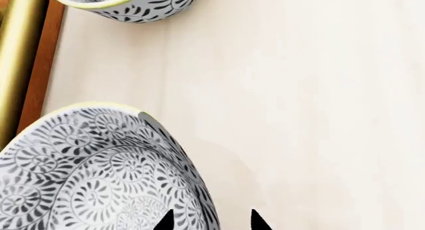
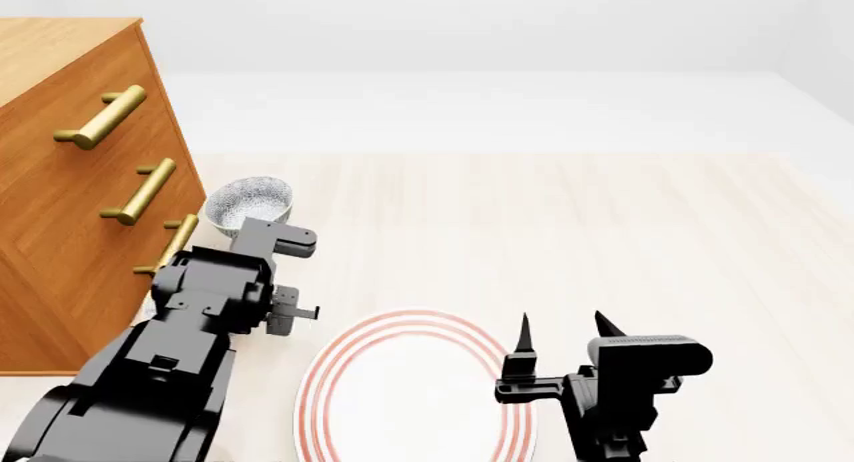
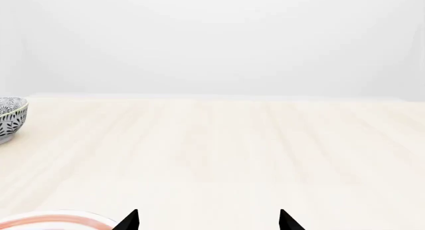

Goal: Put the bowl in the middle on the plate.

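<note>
The head view looks forward and down from above over both arms, taking in the pale floor [image 2: 561, 222], the wooden dresser [image 2: 67, 182] and the plate [image 2: 320, 382]. The left wrist view looks almost straight down, very near a patterned bowl [image 1: 93, 170] beside the dresser's base. The right wrist view sits low, facing level across the floor toward a white wall [image 3: 212, 41]; both it and the head view catch the plate's rim

The bowl [image 1: 93, 175] looks like smooth glazed ceramic with a fine printed pattern. The plate [image 2: 400, 402] is glossy white. The tabletop [image 2: 561, 232] is pale matt wood grain; the cabinet [image 2: 67, 182] is warm wood with shiny brass-like handles [image 2: 102, 117].
</note>
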You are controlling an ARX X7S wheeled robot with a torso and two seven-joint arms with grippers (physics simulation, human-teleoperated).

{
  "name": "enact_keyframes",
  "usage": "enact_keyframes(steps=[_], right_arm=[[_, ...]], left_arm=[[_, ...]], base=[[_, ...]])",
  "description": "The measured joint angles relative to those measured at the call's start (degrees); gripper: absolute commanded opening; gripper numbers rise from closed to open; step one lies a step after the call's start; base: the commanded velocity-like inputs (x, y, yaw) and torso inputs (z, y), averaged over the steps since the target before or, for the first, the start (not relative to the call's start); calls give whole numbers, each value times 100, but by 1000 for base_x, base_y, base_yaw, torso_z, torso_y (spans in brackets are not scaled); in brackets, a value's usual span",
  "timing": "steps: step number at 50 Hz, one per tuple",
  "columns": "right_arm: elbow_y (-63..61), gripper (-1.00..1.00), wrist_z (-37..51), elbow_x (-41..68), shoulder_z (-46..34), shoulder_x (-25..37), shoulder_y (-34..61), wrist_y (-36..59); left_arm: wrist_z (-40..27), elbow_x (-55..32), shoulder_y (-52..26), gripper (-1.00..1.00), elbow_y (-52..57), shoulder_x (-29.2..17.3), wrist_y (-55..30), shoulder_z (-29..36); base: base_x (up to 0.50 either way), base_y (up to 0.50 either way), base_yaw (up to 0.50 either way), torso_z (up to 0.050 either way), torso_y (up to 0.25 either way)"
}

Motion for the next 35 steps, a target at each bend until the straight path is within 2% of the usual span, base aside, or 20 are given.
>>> enact_keyframes(steps=[19, 35], right_arm=[[-80, 100, 62, 55, -42, 49, 57, 71], [-149, 100, 113, 93, -76, 90, 99, 118]], left_arm=[[54, 172, 24, -100, 175, -24, -75, -25], [-6, -176, 921, -100, 3786, -487, -1900, -186]], base=[[0, 0, 0, 0, 0], [0, 0, 0, 0, 0]])
